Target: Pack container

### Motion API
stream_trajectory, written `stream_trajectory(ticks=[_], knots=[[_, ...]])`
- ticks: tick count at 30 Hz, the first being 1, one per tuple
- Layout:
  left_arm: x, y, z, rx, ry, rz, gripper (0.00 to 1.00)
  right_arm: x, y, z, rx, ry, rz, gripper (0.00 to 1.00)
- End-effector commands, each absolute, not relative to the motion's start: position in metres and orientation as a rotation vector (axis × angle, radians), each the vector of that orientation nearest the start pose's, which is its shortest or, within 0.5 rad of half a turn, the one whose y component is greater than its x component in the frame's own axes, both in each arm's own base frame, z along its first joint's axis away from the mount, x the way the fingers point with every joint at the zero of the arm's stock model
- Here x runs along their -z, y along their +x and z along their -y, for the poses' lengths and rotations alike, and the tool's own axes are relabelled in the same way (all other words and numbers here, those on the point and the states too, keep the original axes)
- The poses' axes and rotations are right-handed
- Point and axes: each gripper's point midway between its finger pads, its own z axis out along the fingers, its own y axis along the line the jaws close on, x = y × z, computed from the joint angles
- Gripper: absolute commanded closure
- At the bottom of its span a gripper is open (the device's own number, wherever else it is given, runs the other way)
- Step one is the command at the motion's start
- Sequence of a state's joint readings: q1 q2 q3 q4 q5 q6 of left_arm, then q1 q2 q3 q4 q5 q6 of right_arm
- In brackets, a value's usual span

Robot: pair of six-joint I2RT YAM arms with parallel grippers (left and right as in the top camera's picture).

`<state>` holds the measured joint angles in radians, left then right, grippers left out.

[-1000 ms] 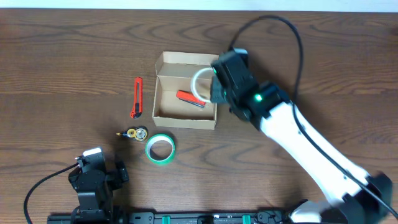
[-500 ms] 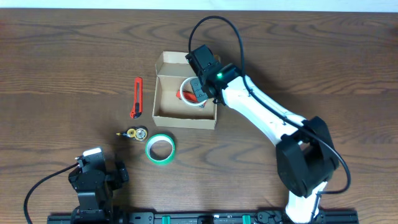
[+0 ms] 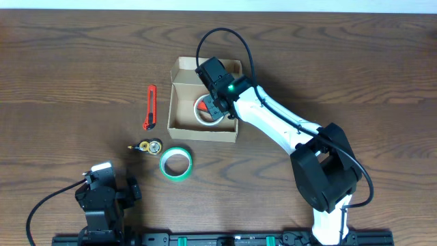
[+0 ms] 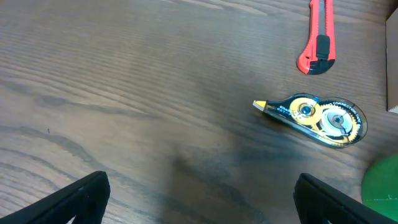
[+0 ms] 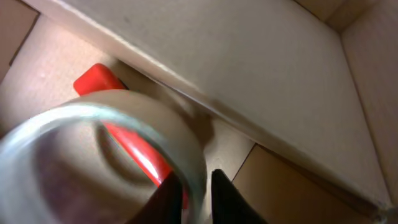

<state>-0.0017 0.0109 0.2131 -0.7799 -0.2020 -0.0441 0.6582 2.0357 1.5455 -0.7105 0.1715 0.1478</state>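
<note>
The container [image 3: 179,102] is an open tan cardboard box at the table's middle, its flap lid standing at the back. My right gripper [image 3: 213,104] is inside it, opening on a clear tape roll [image 3: 207,111] whose wall sits between the fingers [image 5: 198,198]. The clear tape roll [image 5: 93,155] hangs over a red object [image 5: 134,146] lying on the box floor. My left gripper [image 4: 199,202] is open and empty low over bare wood at the front left. A green tape roll [image 3: 175,163] lies in front of the box.
A red box cutter [image 3: 149,107] lies left of the box; it also shows in the left wrist view [image 4: 320,34]. A yellow correction-tape dispenser [image 3: 147,146] lies near the green roll, and shows in the left wrist view [image 4: 317,117]. The green roll's edge [image 4: 382,183] shows there too.
My right arm has swung left and down, carrying the clear tape roll from above the box's right edge into the box. The left arm has not moved.
</note>
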Motion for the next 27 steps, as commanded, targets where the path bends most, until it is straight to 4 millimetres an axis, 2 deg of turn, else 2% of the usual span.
stream_trajectory(ticks=[1,7,9,11,16,17,22,25,27], knots=[[-0.073,0.181,-0.036,-0.216,-0.15,-2.194,0.05,-0.063,0.393,-0.271,0.014,-0.664,-2.641,0.82],[-0.073,0.181,-0.036,-0.216,-0.15,-2.194,0.05,-0.064,0.392,-0.272,0.014,-0.67,-2.643,0.73],[-0.073,0.181,-0.036,-0.216,-0.15,-2.194,0.05,-0.066,0.391,-0.274,0.01,-0.673,-2.637,0.48],[-0.073,0.181,-0.036,-0.216,-0.15,-2.194,0.05,-0.069,0.39,-0.275,0.004,-0.675,-2.629,0.29],[-0.073,0.181,-0.036,-0.216,-0.15,-2.194,0.05,-0.084,0.388,-0.28,-0.017,-0.676,-2.599,0.09],[-0.073,0.181,-0.036,-0.216,-0.15,-2.194,0.05,-0.092,0.388,-0.281,-0.027,-0.673,-2.584,0.01],[-0.073,0.181,-0.036,-0.216,-0.15,-2.194,0.05,-0.126,0.381,-0.292,-0.145,-0.679,-2.531,0.01],[-0.073,0.181,-0.036,-0.216,-0.15,-2.194,0.05,-0.156,0.369,-0.299,-0.265,-0.693,-2.494,0.01],[-0.073,0.181,-0.036,-0.216,-0.15,-2.194,0.05,-0.179,0.36,-0.297,-0.317,-0.676,-2.474,0.01]])
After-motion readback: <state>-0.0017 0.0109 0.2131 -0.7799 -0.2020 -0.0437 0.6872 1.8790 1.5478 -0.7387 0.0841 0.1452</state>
